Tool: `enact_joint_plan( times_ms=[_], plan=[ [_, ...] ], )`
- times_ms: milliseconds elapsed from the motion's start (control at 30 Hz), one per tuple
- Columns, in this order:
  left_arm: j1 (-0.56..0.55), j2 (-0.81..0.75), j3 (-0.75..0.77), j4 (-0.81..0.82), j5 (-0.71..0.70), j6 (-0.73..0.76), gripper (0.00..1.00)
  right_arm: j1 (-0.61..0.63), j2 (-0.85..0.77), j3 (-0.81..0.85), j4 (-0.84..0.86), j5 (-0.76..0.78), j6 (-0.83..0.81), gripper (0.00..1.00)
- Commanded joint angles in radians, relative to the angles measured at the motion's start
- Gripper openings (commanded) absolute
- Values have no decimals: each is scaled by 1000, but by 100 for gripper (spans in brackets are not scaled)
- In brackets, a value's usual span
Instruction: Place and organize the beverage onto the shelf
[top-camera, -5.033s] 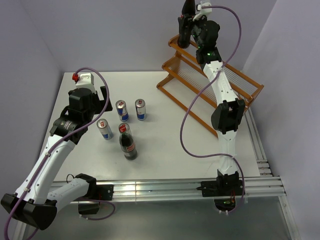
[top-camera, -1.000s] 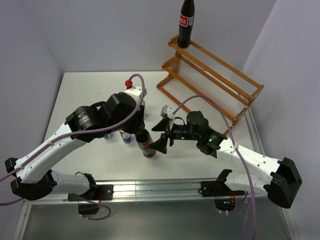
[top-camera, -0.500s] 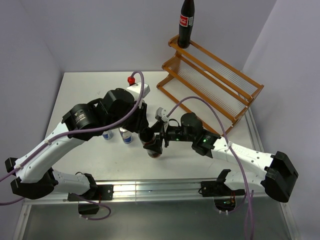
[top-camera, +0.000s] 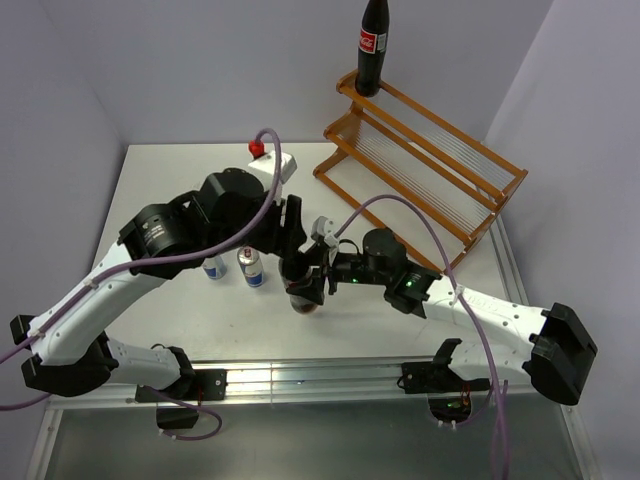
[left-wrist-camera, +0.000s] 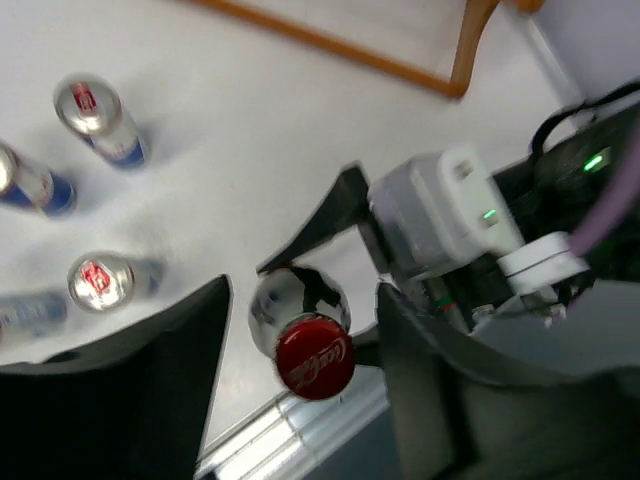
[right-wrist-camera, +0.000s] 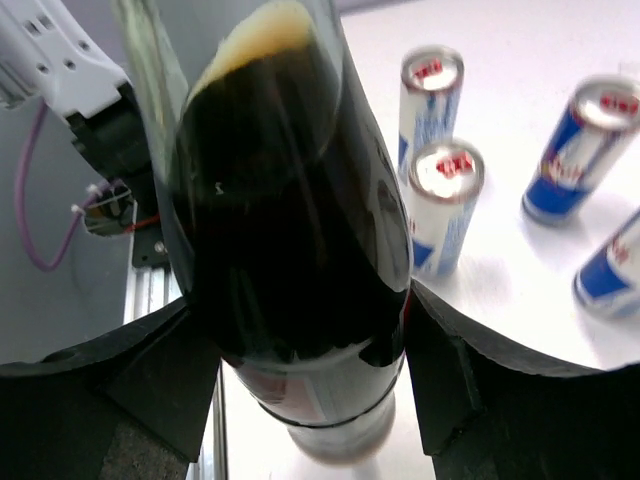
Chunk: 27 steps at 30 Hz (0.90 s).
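Right claw (right-wrist-camera: 305, 375) first: squeezed onto the belly of the cola bottle (right-wrist-camera: 290, 230), up high, higher than the cans (right-wrist-camera: 440, 185). Left claw (left-wrist-camera: 300, 375): spread wide around the red cap (left-wrist-camera: 313, 357), not touching. Could slip or tip on that slick round body, then bowl over the cans on the swing toward the shelf (top-camera: 420, 160). Pad contact only clear from the right wrist; only from the top, the other bottle (top-camera: 372, 45) up on the shelf's far corner.

bottle (top-camera: 306, 303): mostly hidden, top view | can (right-wrist-camera: 612, 268): cut by right edge
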<state>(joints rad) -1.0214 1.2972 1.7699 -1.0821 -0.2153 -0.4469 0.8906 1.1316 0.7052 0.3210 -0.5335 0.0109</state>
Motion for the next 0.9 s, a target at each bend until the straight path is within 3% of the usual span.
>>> enact_joint_plan(
  times_ms=[0, 167, 233, 333, 400, 533, 567, 667, 867],
  plan=[
    [-5, -39, 73, 186, -64, -13, 71, 5, -85, -15, 156, 55, 37, 0],
    [-5, -44, 71, 200, -159, -26, 93, 5, -125, -35, 174, 156, 63, 0],
    [-5, -42, 72, 198, -271, -35, 100, 5, -138, -38, 167, 233, 78, 0],
    [-3, -52, 36, 231, -461, -32, 100, 2, -159, -46, 162, 344, 110, 0],
    [12, -65, -15, 260, -515, -23, 99, 1, -174, -44, 156, 398, 124, 0],
    [162, -98, -133, 359, -411, -6, 99, -8, -204, -24, 133, 561, 158, 0],
    [244, -104, -159, 398, -400, 3, 99, -12, -210, -16, 121, 623, 158, 0],
    [344, -136, -280, 479, -424, 23, 99, -21, -228, 23, 69, 713, 153, 0],
    [446, -191, -466, 594, -424, 54, 99, -153, -236, 154, -48, 690, 175, 0]
  ],
)
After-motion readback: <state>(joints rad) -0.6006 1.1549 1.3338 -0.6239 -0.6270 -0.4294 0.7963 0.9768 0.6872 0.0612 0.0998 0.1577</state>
